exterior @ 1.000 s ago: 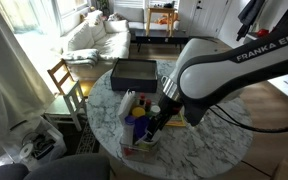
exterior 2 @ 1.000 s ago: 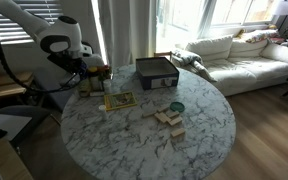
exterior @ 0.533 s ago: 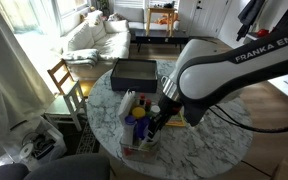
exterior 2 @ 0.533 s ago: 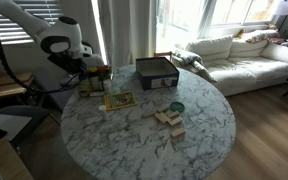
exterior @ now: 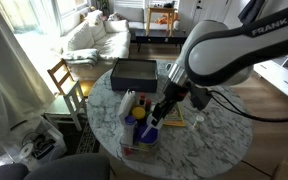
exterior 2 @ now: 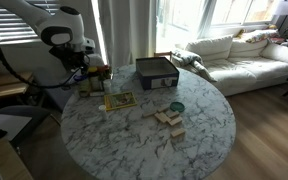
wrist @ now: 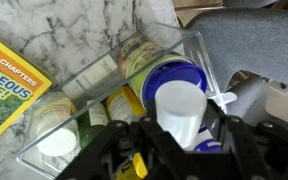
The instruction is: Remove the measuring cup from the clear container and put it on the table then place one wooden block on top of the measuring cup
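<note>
The measuring cup (wrist: pixel 179 105) is a pale whitish cup held between my gripper's (wrist: pixel 179 138) fingers, just above the clear container (wrist: pixel 187 47). The container holds cans and a blue-lidded jar (wrist: pixel 174 74). In both exterior views the gripper (exterior: pixel 157 113) (exterior 2: pixel 83 71) hangs over the container (exterior: pixel 134 136) (exterior 2: pixel 94 84) near the edge of the marble table (exterior: pixel 212 148) (exterior 2: pixel 124 140). The cup shows as a small white shape at the fingertips (exterior: pixel 152 122). Several wooden blocks (exterior 2: pixel 167 118) lie mid-table, apart from the gripper.
A dark grey box (exterior: pixel 133 72) (exterior 2: pixel 156 72) stands at the table's far side. A yellow magazine (exterior 2: pixel 119 100) (wrist: pixel 4 75) lies beside the container. A small green item (exterior 2: pixel 176 106) sits near the blocks. A wooden chair (exterior: pixel 64 80) stands by the table.
The arm has risen and shifted slightly, lifting the gripper and the cup up from the container. Nothing else on the table has moved.
</note>
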Controlling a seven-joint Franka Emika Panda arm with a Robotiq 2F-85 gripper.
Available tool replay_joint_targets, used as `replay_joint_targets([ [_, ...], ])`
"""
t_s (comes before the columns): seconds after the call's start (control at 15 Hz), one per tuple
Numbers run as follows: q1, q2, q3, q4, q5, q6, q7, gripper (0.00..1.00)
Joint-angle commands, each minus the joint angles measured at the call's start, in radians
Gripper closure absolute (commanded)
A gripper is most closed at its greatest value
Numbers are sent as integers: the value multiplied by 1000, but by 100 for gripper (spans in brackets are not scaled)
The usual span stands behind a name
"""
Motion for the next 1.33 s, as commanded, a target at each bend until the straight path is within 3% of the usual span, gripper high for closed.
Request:
replay_joint_targets([
  [0.0,-28,-94,-36,20,-126,-268,1,75],
  [0.33,-17,-110,-64,102,-326,-605,12,75],
  [0.6,27,-58,-31,104,-492,-648,60,75],
  [0.67,6,-99,-49,96,-412,-637,16,75],
  [0.73,13,-89,-44,96,-421,-636,22,50],
  [1.0,10,-92,-48,99,-420,-635,22,50],
  [1.07,17,-75,-42,120,-438,-672,22,75],
  [1.27,43,57,-14,155,-453,-687,-58,75],
])
